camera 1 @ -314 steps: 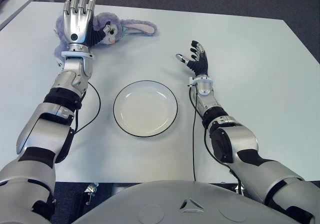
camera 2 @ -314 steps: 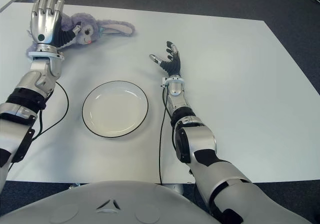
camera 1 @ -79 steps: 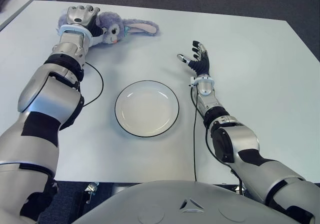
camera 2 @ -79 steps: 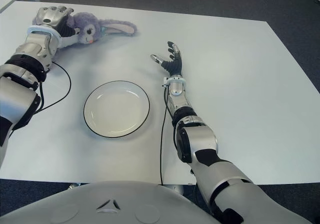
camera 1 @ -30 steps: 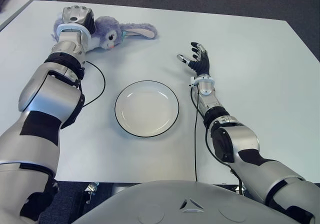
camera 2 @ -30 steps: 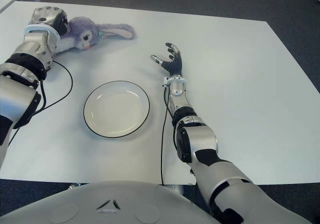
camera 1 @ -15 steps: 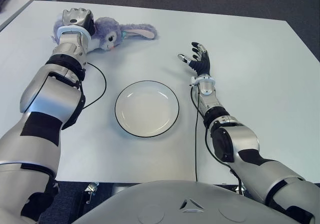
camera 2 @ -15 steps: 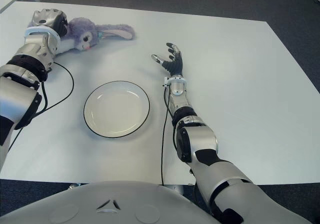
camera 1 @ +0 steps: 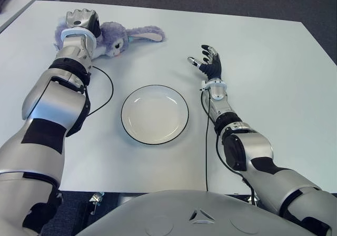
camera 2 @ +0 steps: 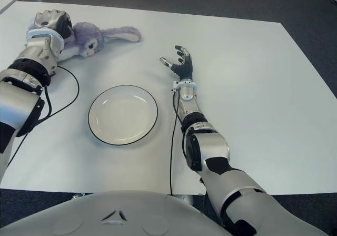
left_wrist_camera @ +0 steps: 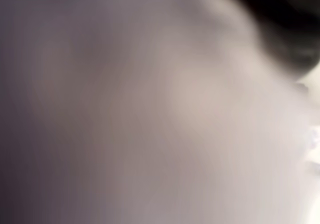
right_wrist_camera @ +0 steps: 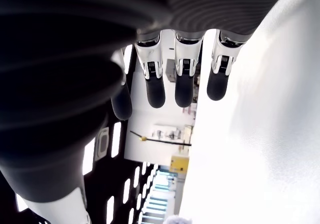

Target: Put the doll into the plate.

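White table fills the head views, with dark floor beyond its far edge. At the far left of the table lies the doll, a purple plush rabbit on its side with its long ears pointing right. Left hand sits over the doll's body end, fingers curled down into the plush and closed around it; its wrist view is filled with a blur of purple-grey, so the grip is read from the head views. Plate, white with a dark rim, lies in the middle of the table nearer the robot, well apart from the doll, nothing in it. Black cable loops on the table between the left arm and the plate. Right hand shows to the right of the plate and farther back, palm facing left, fingers spread loosely and holding nothing
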{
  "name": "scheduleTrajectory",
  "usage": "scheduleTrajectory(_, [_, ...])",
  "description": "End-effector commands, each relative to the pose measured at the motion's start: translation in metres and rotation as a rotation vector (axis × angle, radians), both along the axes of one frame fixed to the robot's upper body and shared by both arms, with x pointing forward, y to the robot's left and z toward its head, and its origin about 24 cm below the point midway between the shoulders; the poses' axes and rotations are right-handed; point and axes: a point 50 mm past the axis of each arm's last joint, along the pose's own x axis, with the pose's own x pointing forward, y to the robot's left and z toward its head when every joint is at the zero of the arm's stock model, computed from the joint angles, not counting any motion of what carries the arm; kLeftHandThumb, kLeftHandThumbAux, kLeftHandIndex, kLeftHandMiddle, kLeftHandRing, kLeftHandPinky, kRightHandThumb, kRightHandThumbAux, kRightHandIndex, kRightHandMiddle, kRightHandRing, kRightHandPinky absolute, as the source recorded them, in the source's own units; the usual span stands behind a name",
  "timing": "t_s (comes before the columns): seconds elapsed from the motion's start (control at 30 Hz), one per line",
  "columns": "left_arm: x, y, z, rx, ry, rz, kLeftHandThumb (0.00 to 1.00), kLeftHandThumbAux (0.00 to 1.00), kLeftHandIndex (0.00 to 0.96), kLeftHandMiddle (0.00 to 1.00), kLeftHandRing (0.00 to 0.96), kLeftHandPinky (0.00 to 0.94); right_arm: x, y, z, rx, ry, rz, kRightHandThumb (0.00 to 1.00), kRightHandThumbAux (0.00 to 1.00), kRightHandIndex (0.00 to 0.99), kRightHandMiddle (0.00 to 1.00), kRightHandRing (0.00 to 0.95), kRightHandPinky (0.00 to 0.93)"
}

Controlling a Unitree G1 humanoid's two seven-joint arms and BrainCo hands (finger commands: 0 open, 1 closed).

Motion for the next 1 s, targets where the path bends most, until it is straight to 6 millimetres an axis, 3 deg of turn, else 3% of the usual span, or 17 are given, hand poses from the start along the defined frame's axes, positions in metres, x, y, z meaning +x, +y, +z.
scheduleTrajectory(0.03, [-0.003,-0.01,-0.019,-0.029,0.019,-0.025,0.854,0.662,0.453,0.464,0.368,0.622,-0.072,-0.012,-0.106,0.004,0.459,-0.055,0.052,0.804,0.21,0.153,0.122,0.121])
scheduleTrajectory(0.07, [-0.002,-0.011,-0.018,-0.027,0.013,-0.03,0.929,0.65,0.459,0.489,0.425,0.611,-0.072,-0.012,-0.106,0.003,0.459,-0.055,0.055,0.804,0.206,0.152,0.123,0.122])
scheduleTrajectory(0.2, [0.0,-0.018,-0.013,-0.018,-0.016,-0.059,0.95,0.648,0.46,0.447,0.489,0.593,-0.072,-0.011,-0.106,-0.005,0.458,-0.049,0.054,0.8,0.197,0.147,0.123,0.124])
scheduleTrajectory(0.6, [0.002,-0.036,-0.01,0.063,-0.079,-0.152,0.945,0.651,0.407,0.479,0.503,0.703,-0.071,-0.009,-0.105,0.0,0.455,-0.041,0.045,0.798,0.188,0.134,0.111,0.115])
scheduleTrajectory(1.0, [-0.001,-0.048,-0.009,0.108,-0.116,-0.219,0.946,0.65,0.393,0.503,0.517,0.732,-0.072,-0.009,-0.106,0.002,0.452,-0.041,0.058,0.795,0.193,0.133,0.106,0.111])
